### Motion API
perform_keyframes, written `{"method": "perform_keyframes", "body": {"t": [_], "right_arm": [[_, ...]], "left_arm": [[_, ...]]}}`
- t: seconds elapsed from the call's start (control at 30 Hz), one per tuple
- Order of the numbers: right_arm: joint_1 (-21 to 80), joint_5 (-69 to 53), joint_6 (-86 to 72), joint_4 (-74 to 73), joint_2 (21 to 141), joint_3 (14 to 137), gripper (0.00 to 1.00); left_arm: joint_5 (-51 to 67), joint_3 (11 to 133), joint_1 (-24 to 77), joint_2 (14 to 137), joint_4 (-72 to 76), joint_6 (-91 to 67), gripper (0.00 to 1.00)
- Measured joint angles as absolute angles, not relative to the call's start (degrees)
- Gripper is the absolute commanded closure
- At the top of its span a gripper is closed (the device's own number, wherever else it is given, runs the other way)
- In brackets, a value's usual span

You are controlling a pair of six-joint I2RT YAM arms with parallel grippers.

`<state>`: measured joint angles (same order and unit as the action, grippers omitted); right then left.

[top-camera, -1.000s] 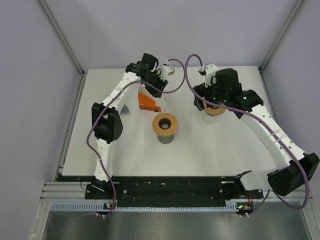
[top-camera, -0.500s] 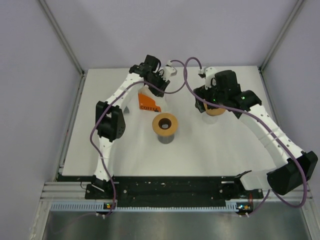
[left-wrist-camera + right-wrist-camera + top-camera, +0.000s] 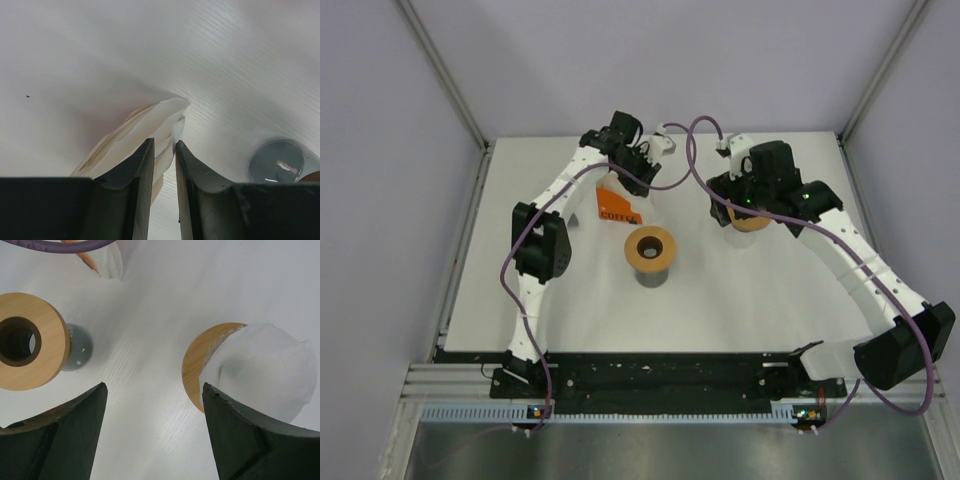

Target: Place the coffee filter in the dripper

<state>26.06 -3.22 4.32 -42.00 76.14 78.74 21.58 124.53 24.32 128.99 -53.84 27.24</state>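
Left fingers [image 3: 135, 190] pinched, right fingers [image 3: 55, 435] spread

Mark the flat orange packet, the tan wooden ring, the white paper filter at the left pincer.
Flat orange packet [image 3: 617, 208]: top view, printed face.
Tan wooden ring [image 3: 55, 342]: right wrist view, band.
White paper filter [image 3: 150, 119]: left wrist view, fold.

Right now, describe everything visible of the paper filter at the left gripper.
The paper filter is thin white paper, flattened into layered folds, faintly brown along one edge. Its lower part runs between the fingers of the left gripper, which pinch it; the free end fans up and right, curled at the tip. Behind it is the white table; contact with it cannot be told.
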Motion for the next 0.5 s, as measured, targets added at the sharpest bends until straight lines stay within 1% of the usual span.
{"method": "perform_keyframes", "body": {"t": [0.1,0.17,0.27,0.4,0.5], "right_arm": [[26.1,-3.7,4.5,-42.0,76.1,78.7,0.24],[26.1,-4.2,4.5,-42.0,76.1,78.7,0.24],[26.1,-4.5,4.5,-42.0,76.2,78.7,0.23],[26.1,-4.8,4.5,-42.0,76.1,78.7,0.23],[26.1,-4.9,4.5,-42.0,76.2,78.7,0.23]], "left_arm": [[20.9,124.5,24.4,129.1,-54.1,27.6,0.69],[20.6,124.5,24.4,129.2,-54.1,27.9,0.72],[20.3,124.5,24.4,129.6,-54.1,28.2,0.8],[20.2,124.5,24.4,130.0,-54.3,28.5,1.0],[20.3,124.5,24.4,130.0,-54.4,28.6,1.0]]}}
